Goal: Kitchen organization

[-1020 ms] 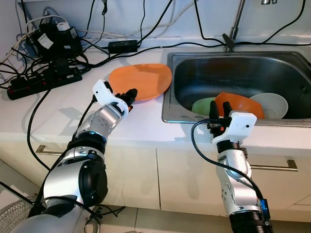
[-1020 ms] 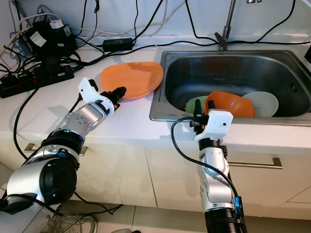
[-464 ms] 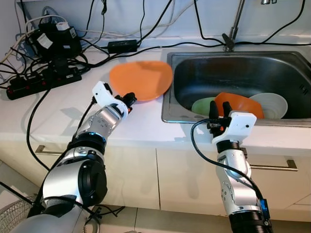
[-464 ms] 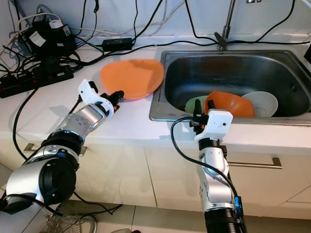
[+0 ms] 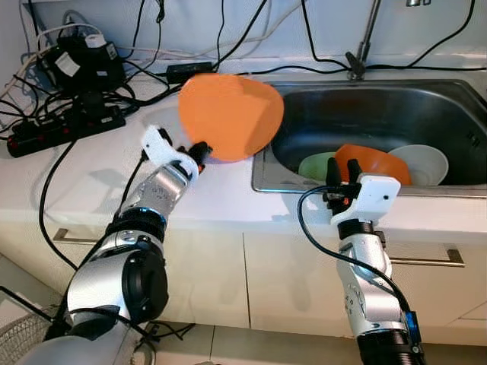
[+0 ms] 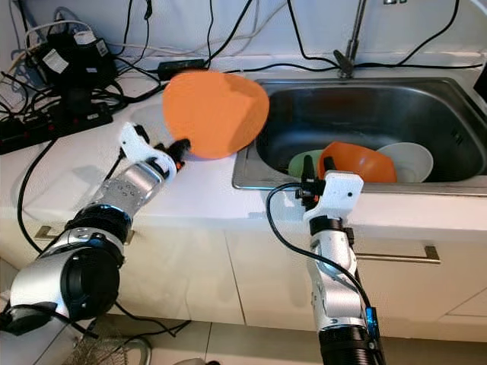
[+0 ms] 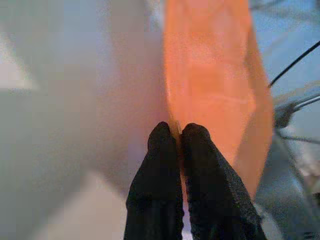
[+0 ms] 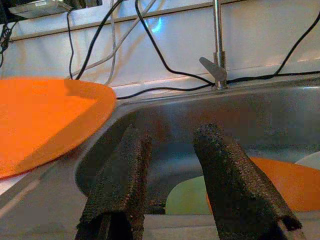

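Black cables and a power strip sit at my ten o'clock on the white surface, well apart from the work. I've got the left gripper clamped on the near edge of the orange plate; in the left wrist view the two fingers pinch its rim tight. That plate is up off the surface, tilted slightly, its far side hanging over the left rim of the steel sink at twelve o'clock. Down in the basin at one o'clock I see a pale green dish, an orange bowl lying on its side against it, and a white bowl just beside that. My right gripper hovers at the sink's near edge, jaws narrowly parted, holding nothing, pointing in over the dishes. Faucet stands at the back rim.
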`<state>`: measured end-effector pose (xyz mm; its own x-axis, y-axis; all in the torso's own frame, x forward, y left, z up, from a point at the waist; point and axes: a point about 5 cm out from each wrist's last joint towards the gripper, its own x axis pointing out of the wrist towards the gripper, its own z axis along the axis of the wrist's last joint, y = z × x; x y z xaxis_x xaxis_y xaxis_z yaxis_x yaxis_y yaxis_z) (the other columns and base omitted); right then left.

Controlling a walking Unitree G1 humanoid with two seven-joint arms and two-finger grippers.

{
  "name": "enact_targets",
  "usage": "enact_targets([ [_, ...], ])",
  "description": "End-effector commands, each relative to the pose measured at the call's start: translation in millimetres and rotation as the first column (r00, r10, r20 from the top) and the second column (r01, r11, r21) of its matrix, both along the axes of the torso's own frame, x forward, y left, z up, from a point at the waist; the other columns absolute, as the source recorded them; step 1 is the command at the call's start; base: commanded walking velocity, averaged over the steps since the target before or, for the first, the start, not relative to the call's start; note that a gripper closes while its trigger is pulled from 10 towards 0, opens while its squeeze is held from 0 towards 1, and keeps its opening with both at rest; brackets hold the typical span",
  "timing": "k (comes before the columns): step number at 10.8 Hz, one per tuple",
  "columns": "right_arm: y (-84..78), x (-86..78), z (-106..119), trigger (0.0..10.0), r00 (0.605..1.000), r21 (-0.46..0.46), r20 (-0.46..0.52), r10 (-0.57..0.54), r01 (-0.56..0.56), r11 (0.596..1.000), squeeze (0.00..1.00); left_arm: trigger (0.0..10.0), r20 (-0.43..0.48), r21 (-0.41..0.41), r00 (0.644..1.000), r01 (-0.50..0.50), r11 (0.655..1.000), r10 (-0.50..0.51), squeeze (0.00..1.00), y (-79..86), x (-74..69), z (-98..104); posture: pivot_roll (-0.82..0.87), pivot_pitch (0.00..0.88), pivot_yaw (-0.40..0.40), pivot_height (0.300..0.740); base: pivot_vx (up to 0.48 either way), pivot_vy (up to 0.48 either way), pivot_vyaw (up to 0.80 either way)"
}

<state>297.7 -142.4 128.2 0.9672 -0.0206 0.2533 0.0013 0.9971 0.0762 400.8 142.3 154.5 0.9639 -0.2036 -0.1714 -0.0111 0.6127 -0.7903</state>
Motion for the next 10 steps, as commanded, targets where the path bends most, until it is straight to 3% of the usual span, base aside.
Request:
enact_targets([
  [1, 2.9, 2.6, -1, 10.0, 1.0, 0.005, -0.014, 0.009, -0.009, 1.0, 0.0, 0.0, 0.06, -0.04, 0.998, -0.022, 0.999, 0.025, 0.0, 4.6, 0.9, 7, -0.02, 0.0, 0.097, 0.74, 0.0, 0.0, 0.0],
  [3, 2.8, 2.8, -1, 10.0, 1.0, 0.006, -0.018, 0.01, -0.01, 1.0, 0.0, 0.0, 0.15, -0.161, 0.985, -0.063, 0.985, 0.088, 0.0, 10.2, 0.5, 15, -0.02, 0.0, 0.091, 0.74, 0.0, 0.0, 0.0],
  [6, 2.4, 3.6, -1, 10.0, 1.0, 0.005, -0.023, 0.011, -0.011, 1.0, 0.0, 0.0, 0.167, -0.247, 0.979, -0.069, 0.966, 0.113, 0.0, 11.6, -4.3, 10, -0.01, 0.0, 0.084, 0.74, 0.0, 0.0, 0.0],
  [7, 2.0, 3.6, -2, 10.0, 1.0, 0.005, -0.026, 0.009, -0.009, 1.0, 0.0, 10.0, 0.173, -0.267, 0.978, -0.069, 0.961, 0.118, 0.0, 11.9, -6.8, 8, -0.01, 0.0, 0.081, 0.74, 0.0, 0.0, 0.0],
  [10, 0.9, 5.4, 0, 10.0, 1.0, 0.002, -0.027, 0.007, -0.007, 1.0, 0.0, 10.0, 0.232, -0.375, 0.96, -0.058, 0.925, 0.154, 0.0, 15.7, -9.8, 16, 0.0, 0.0, 0.077, 0.74, 0.0, 0.0, 0.0],
])
